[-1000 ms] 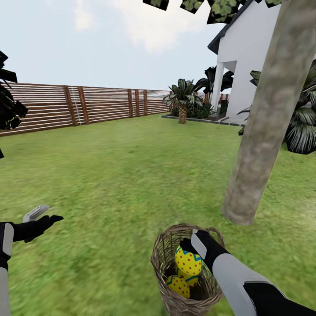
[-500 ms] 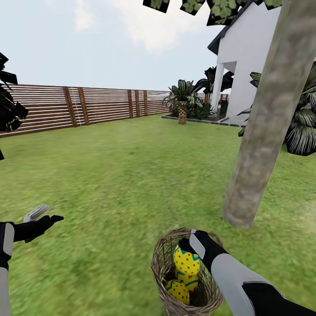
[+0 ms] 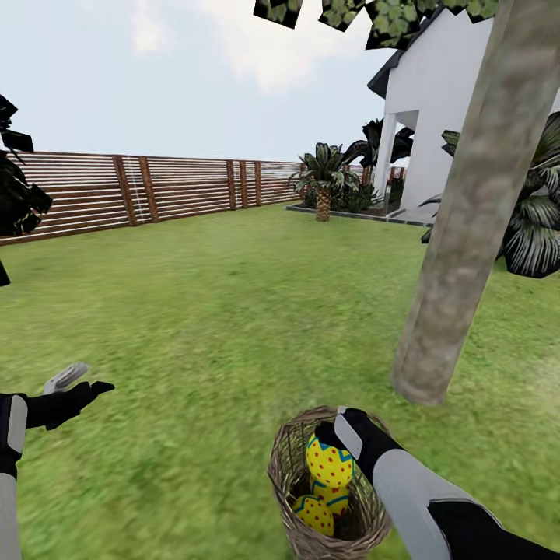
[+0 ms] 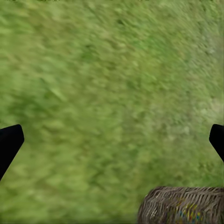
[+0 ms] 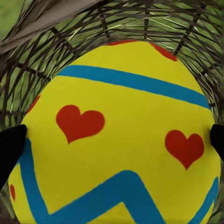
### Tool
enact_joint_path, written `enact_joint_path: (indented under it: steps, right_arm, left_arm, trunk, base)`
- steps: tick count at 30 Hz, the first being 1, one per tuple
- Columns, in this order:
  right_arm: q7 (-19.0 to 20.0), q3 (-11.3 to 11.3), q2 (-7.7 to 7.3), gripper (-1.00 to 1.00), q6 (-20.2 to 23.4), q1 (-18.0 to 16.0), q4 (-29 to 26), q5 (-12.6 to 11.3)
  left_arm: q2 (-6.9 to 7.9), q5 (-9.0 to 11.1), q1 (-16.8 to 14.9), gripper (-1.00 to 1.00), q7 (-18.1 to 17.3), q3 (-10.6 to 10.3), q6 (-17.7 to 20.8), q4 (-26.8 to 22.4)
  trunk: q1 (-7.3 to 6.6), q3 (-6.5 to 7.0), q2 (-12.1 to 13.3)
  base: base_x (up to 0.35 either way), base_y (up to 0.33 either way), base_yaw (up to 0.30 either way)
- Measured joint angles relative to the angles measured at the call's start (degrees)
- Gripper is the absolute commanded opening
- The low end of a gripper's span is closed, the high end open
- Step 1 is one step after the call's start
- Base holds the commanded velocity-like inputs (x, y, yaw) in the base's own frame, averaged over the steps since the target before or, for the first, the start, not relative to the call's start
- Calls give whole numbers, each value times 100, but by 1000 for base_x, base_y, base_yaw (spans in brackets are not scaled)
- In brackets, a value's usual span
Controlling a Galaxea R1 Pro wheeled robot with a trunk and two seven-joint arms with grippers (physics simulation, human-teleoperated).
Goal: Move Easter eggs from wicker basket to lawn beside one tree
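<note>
Your left gripper [image 3: 78,381] hung over bare lawn [image 3: 194,311] at the left, its fingers spread wide and holding nothing; in the left wrist view the two dark tips stood far apart over grass with the wicker basket [image 4: 184,204] just at the frame's edge. That arm was well apart from the eggs, so the job belonged to the other one.

Further right, the wicker basket [image 3: 289,455] sat on the grass with the three Easter eggs inside: the top egg [image 3: 330,460] stood roughly upright with its long axis near vertical, the other two [image 3: 315,513] lay lower, partly hidden beneath it. Your right gripper [image 3: 342,432] had reached in over the rim on the tree side, and the top egg [image 5: 116,135] lay straight ahead between its fingers, one dark tip at each flank. Whether the pads were pressing the shell I could not tell.

Right again, the tree [image 3: 459,233] rose from the lawn just beyond the basket, with open flat grass around the foot of the trunk. I judged there was room there for all three eggs, a short carry away.
</note>
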Motion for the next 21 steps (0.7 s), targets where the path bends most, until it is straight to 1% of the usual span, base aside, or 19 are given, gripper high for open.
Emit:
enact_joint_path:
  steps: [12, 17, 21]
  right_arm:
    - [0, 0, 0, -100, -16, 0, 0, 0]
    - [0, 0, 37, -100, -20, 0, 0, 3]
    - [-3, 2, 73, -100, -208, 0, 0, -3]
  left_arm:
    - [-3, 0, 0, 100, 0, 0, -1, 0]
    - [-1, 0, 0, 100, -1, 0, -4, 0]
    - [0, 0, 0, 100, 2, 0, -1, 0]
  trunk:
    - [-264, 215, 481]
    - [-373, 305, 682]
    - [-461, 377, 842]
  base:
    - [0, 0, 0]
    - [0, 0, 0]
    - [0, 0, 0]
